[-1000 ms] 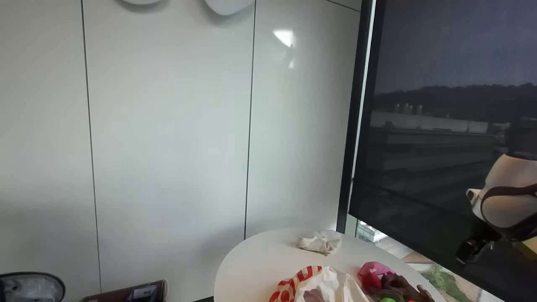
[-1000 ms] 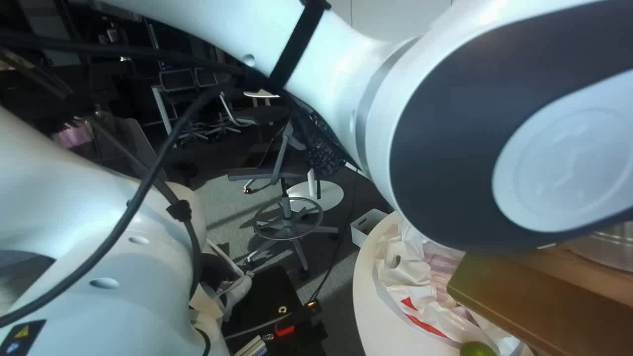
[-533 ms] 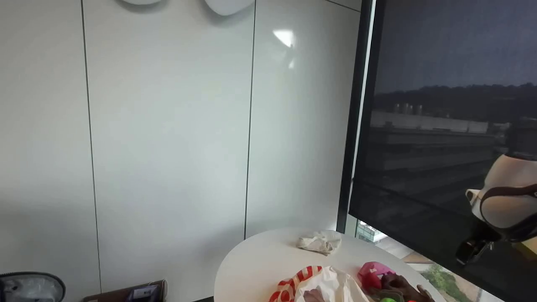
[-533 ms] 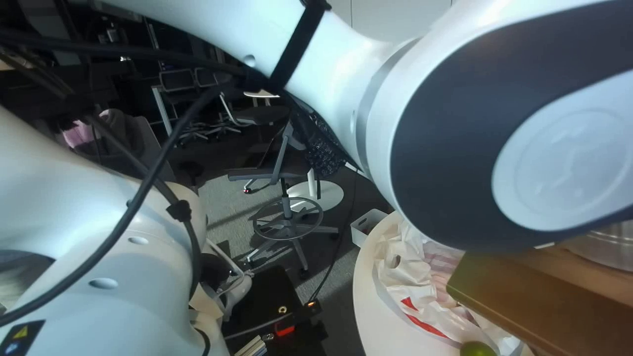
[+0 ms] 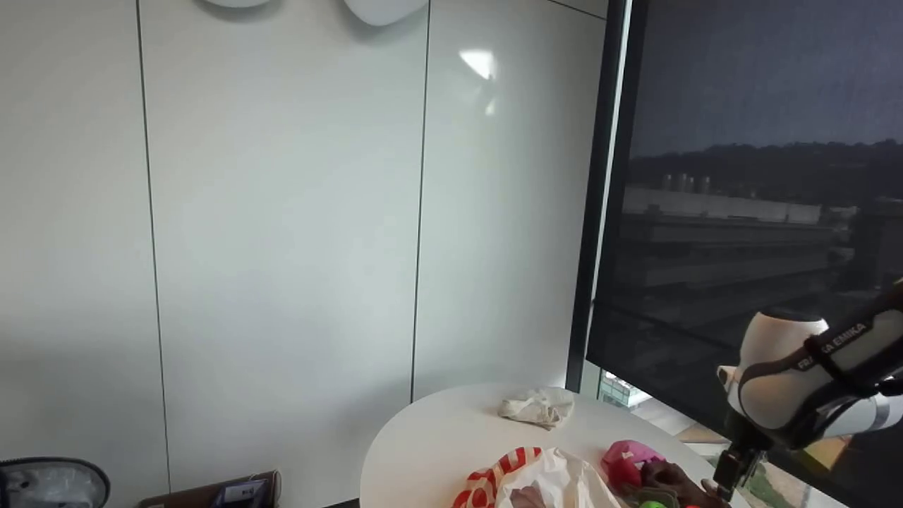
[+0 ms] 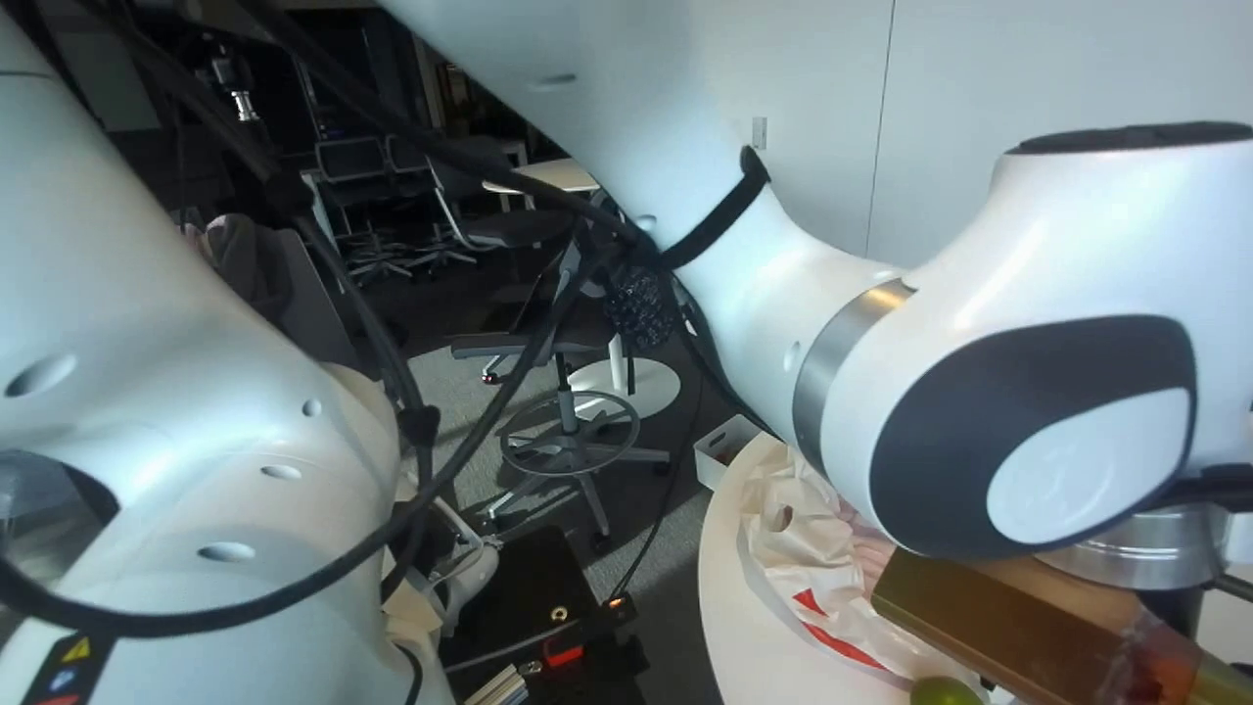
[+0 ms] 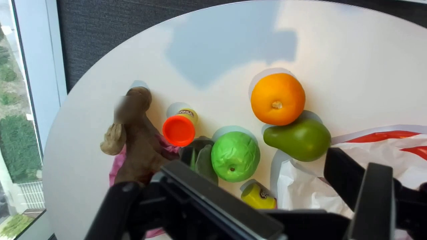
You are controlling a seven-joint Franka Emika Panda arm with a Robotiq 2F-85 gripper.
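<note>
My gripper [image 7: 273, 186] is open and empty, pointing down at the round white table. Between and beyond its fingers lie a yellow can [image 7: 257, 196], a green apple [image 7: 235, 156] and a crumpled white bag [image 7: 305, 186]. A green pear [image 7: 302, 140] touches an orange [image 7: 278, 100] beyond them. A can with an orange lid [image 7: 179, 130] stands beside a brown plush figure [image 7: 143, 146] on pink cloth. In an exterior view the gripper [image 5: 726, 480] overlaps the plush figure's edge; whether they touch cannot be told. A brownish box and the arm mostly hide the gripper in an exterior view.
A beige cloth [image 5: 537, 408] lies near the far table rim [image 5: 395, 423]. Part of the bag is red-and-white striped. The brownish box [image 6: 998, 627] and a metal cylinder [image 6: 1140, 548] are near the arm. A dark blind [image 5: 741, 296] hangs behind the arm.
Since half a second ago the arm has moved left and down in an exterior view, bringing the gripper down toward the table's objects. The objects on the table have not visibly moved.
</note>
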